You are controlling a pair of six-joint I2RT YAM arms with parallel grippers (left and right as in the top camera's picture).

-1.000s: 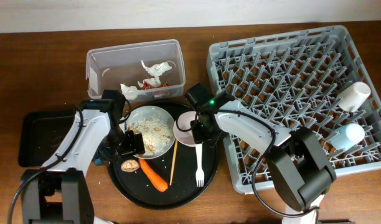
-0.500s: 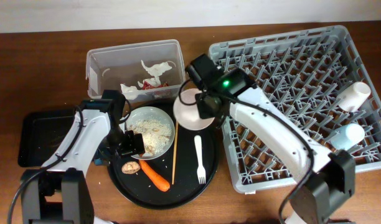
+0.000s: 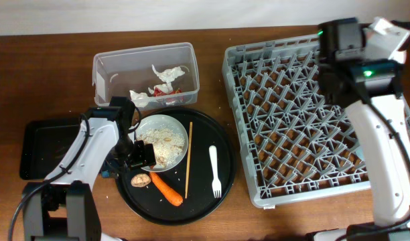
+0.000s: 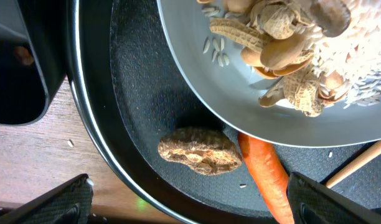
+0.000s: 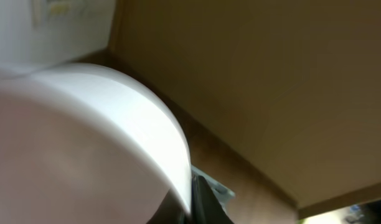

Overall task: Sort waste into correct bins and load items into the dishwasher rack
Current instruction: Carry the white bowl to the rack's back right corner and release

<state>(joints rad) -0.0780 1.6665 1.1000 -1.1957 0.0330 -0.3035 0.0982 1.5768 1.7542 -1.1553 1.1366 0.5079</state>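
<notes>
My right gripper (image 3: 378, 32) is shut on the pale bowl (image 3: 390, 28) and holds it high above the far right corner of the grey dishwasher rack (image 3: 285, 120). In the right wrist view the bowl (image 5: 84, 137) fills the left side. My left gripper (image 3: 139, 156) is open and low over the round black tray (image 3: 205, 201). The brown nut-like lump (image 4: 200, 151) lies between its fingers, with the carrot (image 4: 268, 177) beside it. The white plate (image 3: 143, 127) holds rice and peanut shells. The fork (image 3: 214, 171) and a chopstick (image 3: 187, 161) lie on the round tray. The cups are hidden under my right arm.
The clear tub (image 3: 108, 67) at the back holds white paper scraps (image 3: 166, 72) and a red wrapper (image 3: 173, 91). The flat black tray (image 3: 47, 150) lies at the far left. The plate (image 4: 240, 93) holds peanut shells and rice.
My right arm has lifted the bowl off the round tray and carried it up and right, to above the rack's far right corner. The left arm has not moved.
</notes>
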